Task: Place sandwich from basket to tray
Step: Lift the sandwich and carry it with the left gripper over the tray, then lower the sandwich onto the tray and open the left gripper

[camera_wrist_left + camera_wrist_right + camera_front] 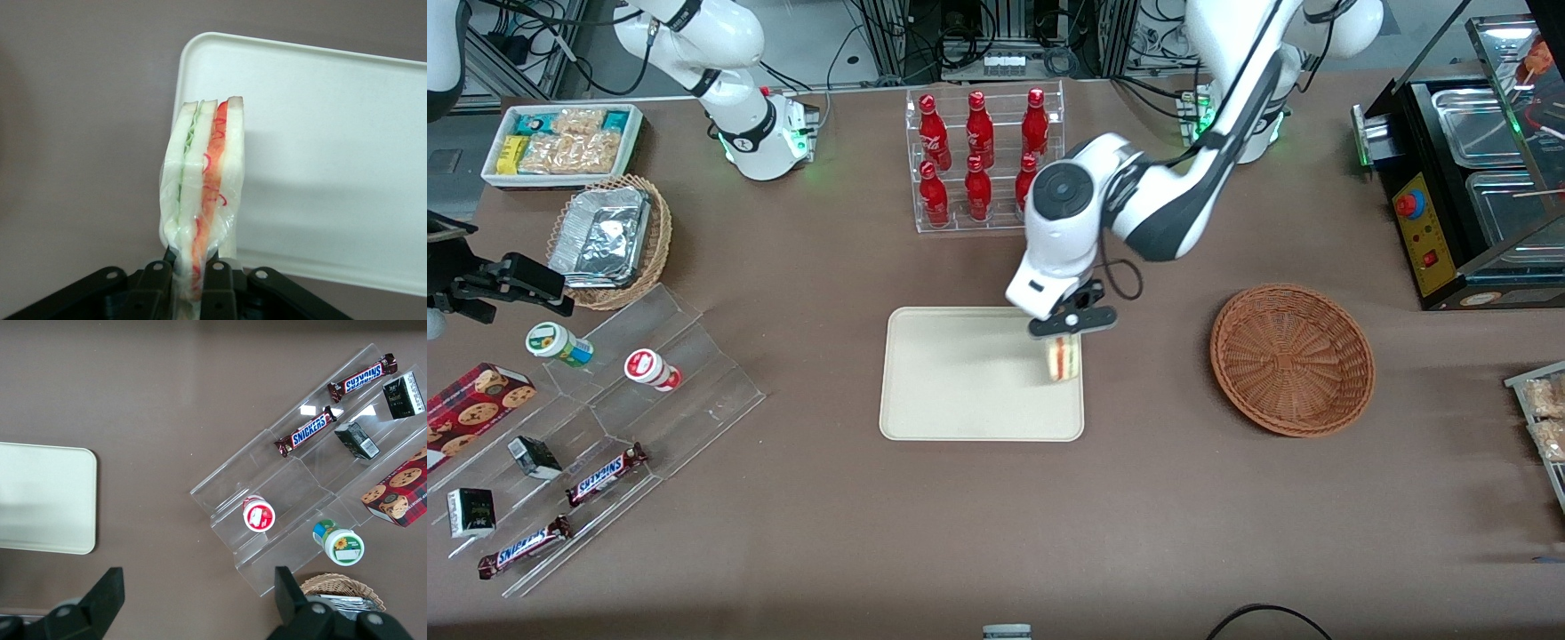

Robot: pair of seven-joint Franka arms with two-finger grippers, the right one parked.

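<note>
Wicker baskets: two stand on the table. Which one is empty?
The reddish-brown basket, beside the tray where the gripper holds the sandwich; the lighter tan basket holds foil containers.

Left arm reaching from its base down toward the front camera, elbow bent, white wrist housing tilted downward. Gripper [1064, 342] hanging well above the tray's [960, 391] edge nearest the working arm's end of the table, fingers pointing down. Fingers [159, 283] closed tight on the sandwich [1064, 358], clamping the wrapped wedge near one end, bread faces pressed between the black pads. Sandwich held upright on edge, layered side facing the wrist camera, its free end hanging over the tray near its edge.
</note>
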